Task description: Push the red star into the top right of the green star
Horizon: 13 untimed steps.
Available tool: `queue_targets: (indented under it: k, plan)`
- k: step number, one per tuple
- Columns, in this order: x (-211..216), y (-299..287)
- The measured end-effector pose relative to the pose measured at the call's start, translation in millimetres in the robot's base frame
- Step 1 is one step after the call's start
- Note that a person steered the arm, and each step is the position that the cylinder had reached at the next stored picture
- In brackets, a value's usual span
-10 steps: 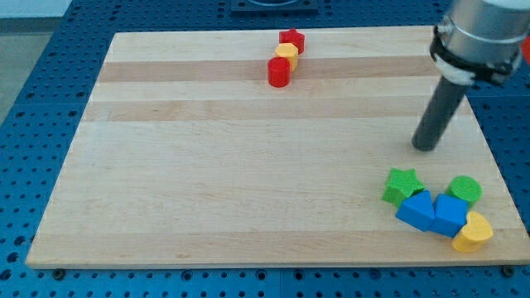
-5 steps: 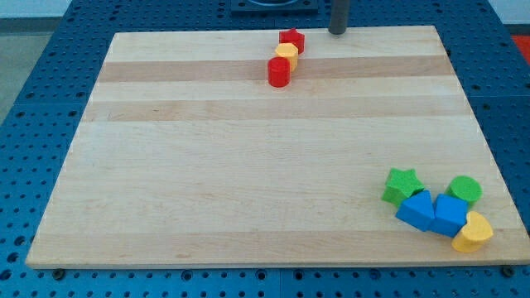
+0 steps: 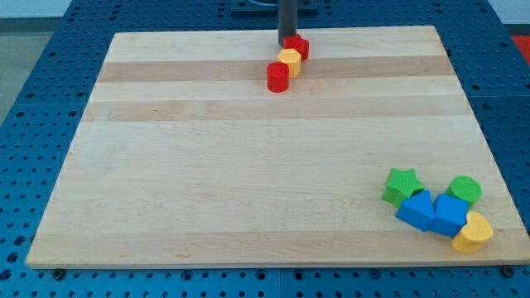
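Moved leftward since before, my tip (image 3: 286, 35) touches the red star's (image 3: 296, 46) top-left, green star (image 3: 402, 184) far toward bottom-right; no jaws exist.

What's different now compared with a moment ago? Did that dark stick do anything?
My tip swept from the view's right side up to the board's top edge, then left, landing just behind the red star, which has nudged slightly rightward. The green star and its neighbours stayed put.
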<state>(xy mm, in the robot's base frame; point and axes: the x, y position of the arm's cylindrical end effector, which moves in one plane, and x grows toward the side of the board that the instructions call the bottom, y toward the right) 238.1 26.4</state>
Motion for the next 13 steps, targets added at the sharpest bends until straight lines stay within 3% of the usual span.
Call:
queue_targets:
  k: [4, 5, 6, 7, 9, 11, 13]
  plan:
    - [103, 58]
    - [71, 52]
    - [65, 22]
    - [91, 16]
    - [160, 48]
    - [190, 132]
    - [222, 150]
